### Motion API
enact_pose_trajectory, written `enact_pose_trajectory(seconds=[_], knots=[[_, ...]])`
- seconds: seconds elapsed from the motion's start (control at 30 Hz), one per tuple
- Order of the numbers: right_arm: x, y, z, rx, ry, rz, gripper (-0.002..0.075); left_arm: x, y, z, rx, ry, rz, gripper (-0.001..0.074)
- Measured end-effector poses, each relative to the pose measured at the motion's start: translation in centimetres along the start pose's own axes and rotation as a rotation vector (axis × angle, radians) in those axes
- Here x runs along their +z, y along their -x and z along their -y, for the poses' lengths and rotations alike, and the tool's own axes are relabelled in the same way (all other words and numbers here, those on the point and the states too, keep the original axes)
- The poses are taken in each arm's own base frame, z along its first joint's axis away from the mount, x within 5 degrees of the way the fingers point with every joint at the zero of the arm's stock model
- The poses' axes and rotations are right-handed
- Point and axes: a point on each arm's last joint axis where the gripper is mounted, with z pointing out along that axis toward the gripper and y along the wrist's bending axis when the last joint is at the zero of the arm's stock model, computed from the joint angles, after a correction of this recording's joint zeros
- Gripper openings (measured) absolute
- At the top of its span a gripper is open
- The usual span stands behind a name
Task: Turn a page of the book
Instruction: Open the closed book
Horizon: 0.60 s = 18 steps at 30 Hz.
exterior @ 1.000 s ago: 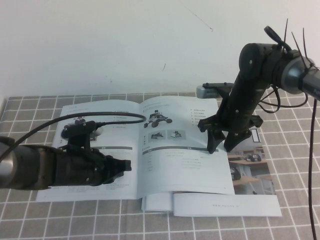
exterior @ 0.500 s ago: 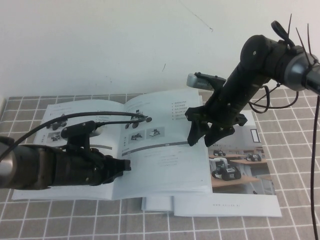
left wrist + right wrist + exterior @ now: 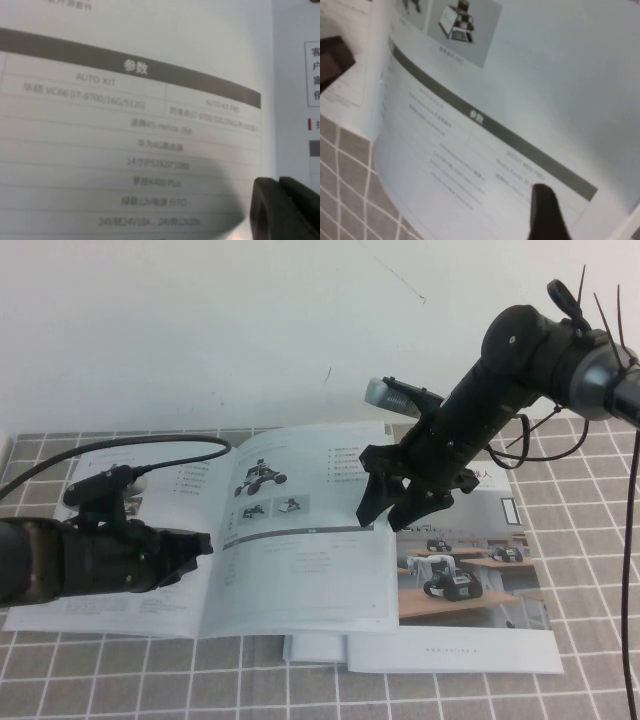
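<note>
The book (image 3: 120,608) lies open on the checked cloth. Its right-hand page (image 3: 300,565), showing a wheeled-robot picture, two small photos and a grey band, bows upward at its outer edge. My right gripper (image 3: 388,510) stands open at that outer edge with its fingers spread, and one fingertip (image 3: 545,210) is over the page (image 3: 520,75) at the grey band's outer end. My left gripper (image 3: 203,543) is shut, low over the left leaf near the spine. In the left wrist view its closed tips (image 3: 279,182) hover above that leaf's table of the book (image 3: 125,125).
Another booklet (image 3: 480,570) with a desk photo lies under the book at the right, and its white lower edge (image 3: 450,650) sticks out toward the front. The left arm's black cable (image 3: 150,448) arcs over the left leaf. A white wall (image 3: 250,330) stands behind the table.
My right gripper has swept left, taking the page's outer edge with it and uncovering more of the desk-photo booklet. The book has slid left. My left gripper has drawn back to the left.
</note>
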Motion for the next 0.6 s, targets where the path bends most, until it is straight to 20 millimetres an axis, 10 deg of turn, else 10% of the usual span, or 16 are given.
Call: enact_pose_trajectory(seconds=[0.6], knots=[[-0.2,1.0,-2.1,-0.022,0.216,0.111,0.0388,0.0,-0.1,0.2,-0.003,-0.026,-0.008,-0.0003]])
